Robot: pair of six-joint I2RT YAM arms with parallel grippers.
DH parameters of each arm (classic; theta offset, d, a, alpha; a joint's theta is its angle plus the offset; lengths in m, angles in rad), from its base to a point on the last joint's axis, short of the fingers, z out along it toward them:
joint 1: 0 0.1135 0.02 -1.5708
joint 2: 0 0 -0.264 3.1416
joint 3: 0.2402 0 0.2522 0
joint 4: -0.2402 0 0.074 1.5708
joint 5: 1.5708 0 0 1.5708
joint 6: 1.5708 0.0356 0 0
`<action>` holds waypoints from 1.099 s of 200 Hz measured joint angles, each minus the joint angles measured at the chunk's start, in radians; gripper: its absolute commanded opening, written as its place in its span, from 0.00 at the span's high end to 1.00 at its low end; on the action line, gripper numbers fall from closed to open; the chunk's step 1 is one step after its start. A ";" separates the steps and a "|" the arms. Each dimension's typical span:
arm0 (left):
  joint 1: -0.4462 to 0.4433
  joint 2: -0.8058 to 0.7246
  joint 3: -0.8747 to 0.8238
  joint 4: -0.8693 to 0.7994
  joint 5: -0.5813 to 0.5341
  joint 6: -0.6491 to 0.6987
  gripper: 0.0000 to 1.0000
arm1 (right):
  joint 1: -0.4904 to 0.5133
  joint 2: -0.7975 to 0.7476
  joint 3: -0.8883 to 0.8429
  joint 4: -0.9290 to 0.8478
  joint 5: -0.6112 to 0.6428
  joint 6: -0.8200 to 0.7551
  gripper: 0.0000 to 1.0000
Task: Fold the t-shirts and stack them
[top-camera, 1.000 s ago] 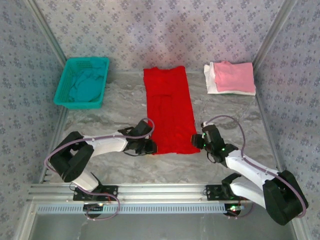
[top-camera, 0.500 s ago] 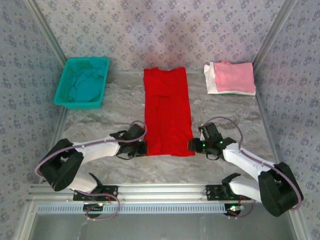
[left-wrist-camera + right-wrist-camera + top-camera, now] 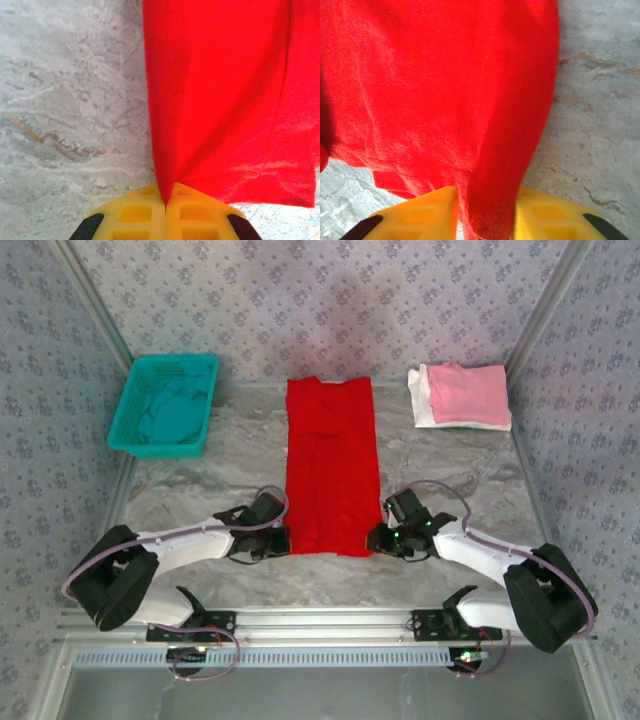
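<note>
Hem corners of the red t-shirt (image 3: 332, 465), flat lengthwise mid table (image 3: 220, 475), are being pinched, left gripper (image 3: 165, 202) pressed together on a thin edge, right gripper (image 3: 487, 215) closing around a thicker fold; best lifted level and carried to the collar together.

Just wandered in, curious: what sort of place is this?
Probably a robot test booth for laundry folding: patterned walls enclose a grey marble-look table, where two white robot arms are taking hold of a bright red cloth t-shirt.
</note>
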 measured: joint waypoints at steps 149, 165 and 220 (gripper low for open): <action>-0.011 -0.206 0.031 -0.216 0.025 0.053 1.00 | 0.053 -0.173 -0.003 -0.069 -0.010 0.090 1.00; 0.039 -0.171 0.121 -0.220 0.044 0.091 1.00 | 0.031 -0.125 0.074 -0.084 -0.010 0.075 1.00; 0.237 0.006 0.372 -0.211 0.118 0.251 1.00 | -0.115 0.098 0.340 -0.082 0.001 -0.012 1.00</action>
